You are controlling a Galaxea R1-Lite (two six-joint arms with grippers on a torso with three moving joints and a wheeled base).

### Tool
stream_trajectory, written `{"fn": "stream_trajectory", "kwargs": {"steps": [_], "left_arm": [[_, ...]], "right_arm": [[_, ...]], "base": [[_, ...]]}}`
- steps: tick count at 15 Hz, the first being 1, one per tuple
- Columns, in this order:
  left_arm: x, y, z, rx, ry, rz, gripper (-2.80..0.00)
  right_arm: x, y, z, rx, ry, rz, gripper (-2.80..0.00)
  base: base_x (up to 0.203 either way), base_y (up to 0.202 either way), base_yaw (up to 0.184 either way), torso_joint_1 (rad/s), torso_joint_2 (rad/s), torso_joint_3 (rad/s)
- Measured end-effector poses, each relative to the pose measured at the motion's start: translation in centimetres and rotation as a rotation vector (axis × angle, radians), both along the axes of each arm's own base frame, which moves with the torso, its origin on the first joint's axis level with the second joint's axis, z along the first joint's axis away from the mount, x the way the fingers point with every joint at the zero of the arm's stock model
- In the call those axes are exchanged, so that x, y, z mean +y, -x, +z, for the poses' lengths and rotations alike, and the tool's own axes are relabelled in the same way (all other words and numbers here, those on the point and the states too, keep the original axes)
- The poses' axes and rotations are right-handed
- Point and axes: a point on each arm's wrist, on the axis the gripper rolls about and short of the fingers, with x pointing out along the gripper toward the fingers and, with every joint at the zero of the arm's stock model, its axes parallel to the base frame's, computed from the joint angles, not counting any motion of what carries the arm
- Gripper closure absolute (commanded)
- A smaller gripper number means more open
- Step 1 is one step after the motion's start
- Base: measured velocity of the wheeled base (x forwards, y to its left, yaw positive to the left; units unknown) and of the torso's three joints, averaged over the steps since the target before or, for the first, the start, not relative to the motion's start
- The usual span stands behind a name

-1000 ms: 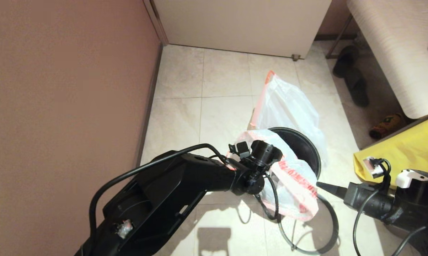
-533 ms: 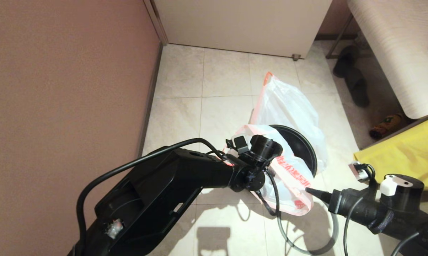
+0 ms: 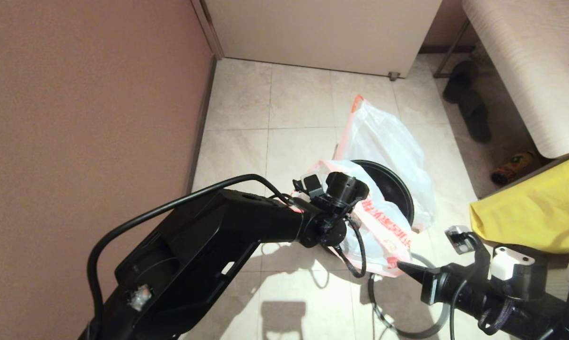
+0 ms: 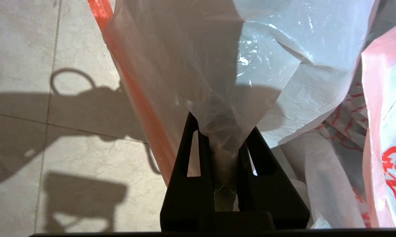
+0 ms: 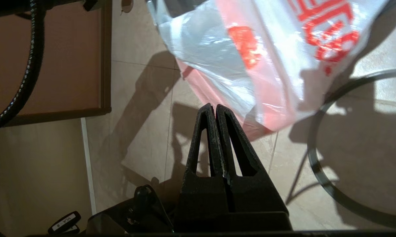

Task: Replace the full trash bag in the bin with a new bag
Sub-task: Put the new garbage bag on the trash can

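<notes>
Left gripper (image 4: 224, 131) was clamped on a bunched fold of the new bag (image 3: 383, 226), holding it over the near rim of the bin (image 3: 393, 186) so the printed plastic draped down the bin's front and covered part of its black mouth. Right gripper (image 5: 215, 107), its fingers pressed together on nothing, pointed at the bag's low hanging corner from just beside it, without touching. Behind the bin, the full bag (image 3: 383, 141) stood on the floor tiles (image 3: 246, 141), leaning against the bin's far side. On the floor under the right arm lay the grey hoop (image 3: 407, 326). To the right sat a yellow bag (image 3: 539, 208), with shoes (image 3: 471, 106) beyond it under a bench (image 3: 525, 61).
</notes>
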Motion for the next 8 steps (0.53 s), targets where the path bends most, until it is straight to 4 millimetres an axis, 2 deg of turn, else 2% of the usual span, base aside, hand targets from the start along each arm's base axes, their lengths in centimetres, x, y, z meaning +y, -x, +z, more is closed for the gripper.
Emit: {"fn": "stream_trajectory", "kwargs": {"steps": [3, 8], "left_arm": [[0.1, 0.3, 1.1, -0.011, 0.009, -0.007, 0.0], [0.4, 0.4, 1.7, -0.007, 0.002, -0.009, 0.0]], "right_arm": [[0.6, 0.8, -0.1, 0.001, 0.062, 0.054, 0.0], [-0.3, -0.1, -0.7, -0.027, 0.089, 0.02, 0.0]], "base": [[0.0, 0.0, 0.0, 0.0, 0.0, 0.0], [0.0, 0.0, 0.0, 0.0, 0.0, 0.0]]}}
